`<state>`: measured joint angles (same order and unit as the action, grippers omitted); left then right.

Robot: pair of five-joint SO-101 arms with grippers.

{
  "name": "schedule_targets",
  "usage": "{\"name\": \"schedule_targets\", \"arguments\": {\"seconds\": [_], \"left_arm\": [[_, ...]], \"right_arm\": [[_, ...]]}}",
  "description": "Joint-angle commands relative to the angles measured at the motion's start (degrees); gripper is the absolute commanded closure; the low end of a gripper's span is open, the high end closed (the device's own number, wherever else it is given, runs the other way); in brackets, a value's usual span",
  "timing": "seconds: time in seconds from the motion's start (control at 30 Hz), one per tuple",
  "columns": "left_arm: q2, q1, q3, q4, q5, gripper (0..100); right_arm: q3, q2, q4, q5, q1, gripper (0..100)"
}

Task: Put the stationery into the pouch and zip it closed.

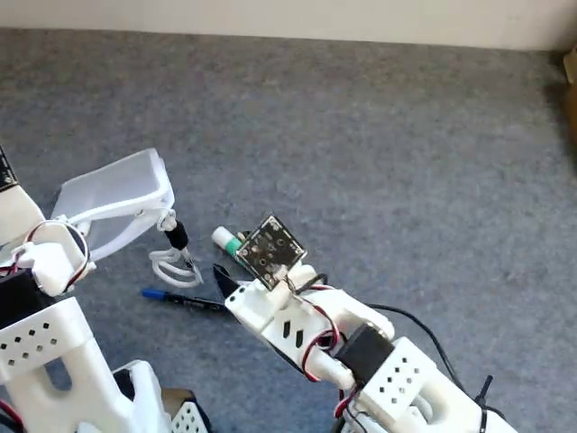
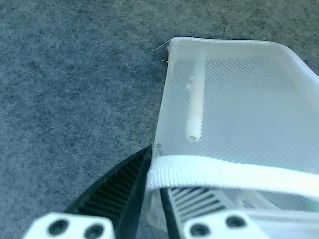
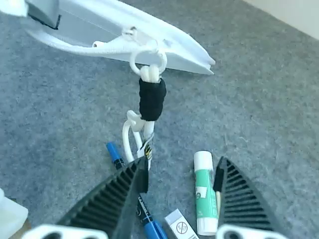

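Left gripper (image 2: 155,167) is held raised, jaws clamped on the pouch (image 2: 239,109) rim. Right gripper (image 3: 183,162) is angled downward, jaws spread apart.

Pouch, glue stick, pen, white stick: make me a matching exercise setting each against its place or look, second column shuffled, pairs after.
1 pouch
2 glue stick
3 pen
4 white stick

a green label, lying on the carpet
b inside the pouch
c gripped at its edge by the left claw
d blue cap, lying on the carpet

Pairs: 1-c, 2-a, 3-d, 4-b
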<state>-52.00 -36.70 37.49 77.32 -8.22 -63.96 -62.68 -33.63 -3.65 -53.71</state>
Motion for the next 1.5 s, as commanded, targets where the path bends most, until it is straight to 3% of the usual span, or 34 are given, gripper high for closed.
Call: {"name": "schedule_targets", "arguments": {"seconds": [0.0, 0.37, 0.97, 1.47], "left_arm": [[-0.22, -0.92, -3.38, -1.32, -0.79, 99], [-0.22, -1.01, -3.3, -1.32, -0.79, 99], [-0.22, -0.84, -3.3, -1.32, -0.79, 99], [-0.22, -0.84, -3.3, -1.23, -0.7, 99]], "right_arm": [[4.18, 3.21, -0.13, -0.79, 2.86, 79.3], [10.68, 17.01, -0.04, -0.7, 6.81, 79.3], [14.64, 29.23, 0.13, -0.79, 6.73, 79.3], [23.16, 50.59, 0.13, -0.79, 6.81, 79.3]]}}
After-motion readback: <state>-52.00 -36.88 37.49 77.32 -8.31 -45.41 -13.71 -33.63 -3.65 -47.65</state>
